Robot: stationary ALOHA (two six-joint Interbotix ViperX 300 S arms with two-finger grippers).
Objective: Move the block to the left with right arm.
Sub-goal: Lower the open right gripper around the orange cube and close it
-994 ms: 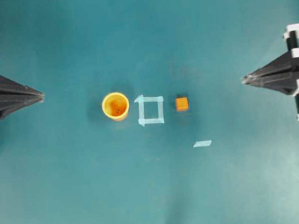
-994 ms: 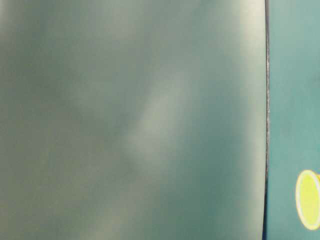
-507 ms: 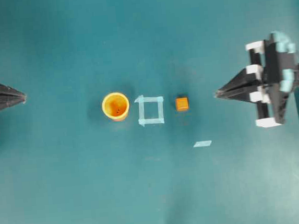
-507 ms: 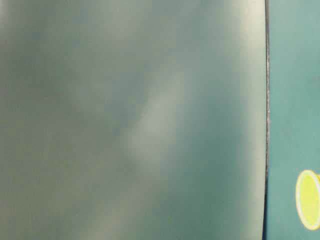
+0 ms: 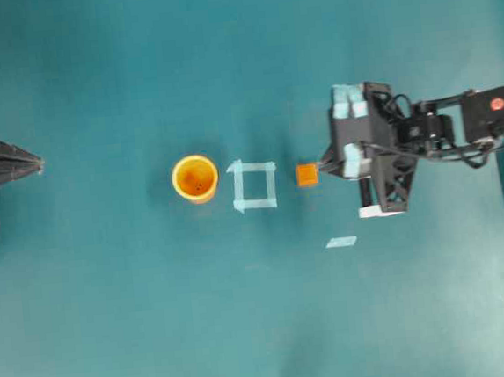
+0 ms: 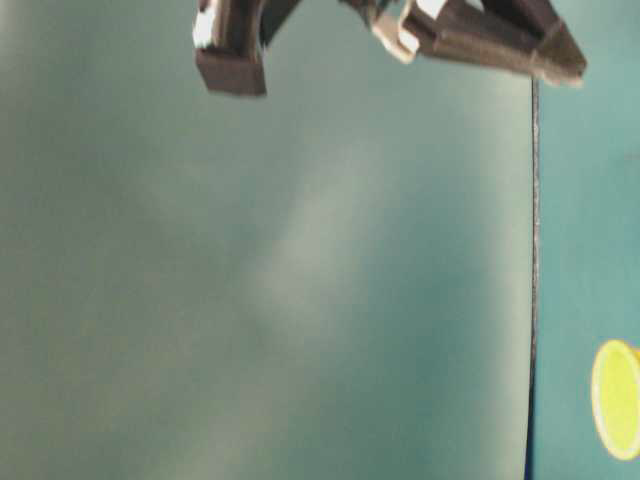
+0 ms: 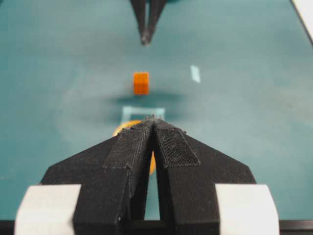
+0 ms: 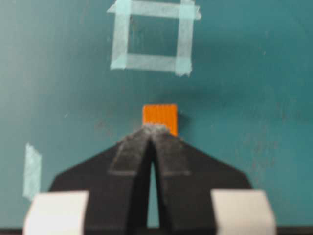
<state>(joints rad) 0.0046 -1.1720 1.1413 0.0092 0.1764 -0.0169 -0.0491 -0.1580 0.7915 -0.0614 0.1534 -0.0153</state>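
Orange cup [image 5: 195, 178]: nothing visible inside | block [image 5: 306, 175] outside | right hand [image 5: 323, 165] pressed together

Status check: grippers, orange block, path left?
Right gripper shut, tip at small orange cube. Left gripper shut, parked. Pale tape square then round orange cup lie leftward.

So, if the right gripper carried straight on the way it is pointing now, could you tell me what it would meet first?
The block. The shut right gripper points left, its tip just beside the cube; whether they already touch is unclear. Beyond lie the tape square and the cup.
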